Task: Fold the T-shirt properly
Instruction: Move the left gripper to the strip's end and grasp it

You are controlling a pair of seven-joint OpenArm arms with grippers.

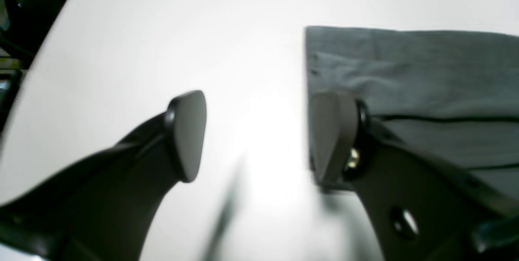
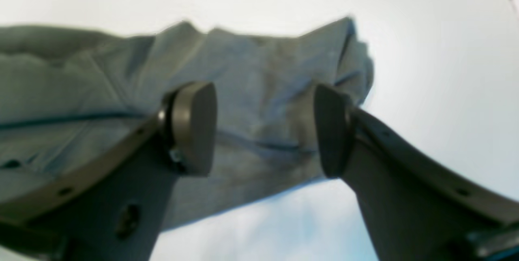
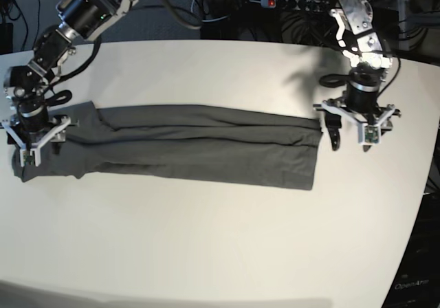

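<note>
Cloth of the shirt (image 3: 206,146) is judged soft, limp; hems just beside each released end effector (image 1: 257,135) (image 2: 265,129) are best pinched.

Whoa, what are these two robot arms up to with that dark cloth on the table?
They're folding a T-shirt. It already lies as a long narrow band across the white table, sides tucked in. The left gripper hangs at one end with its jaws open, one finger over the cloth's edge and the other over bare table. The right gripper sits open above the other, more rumpled end. Neither is holding the shirt.
</note>
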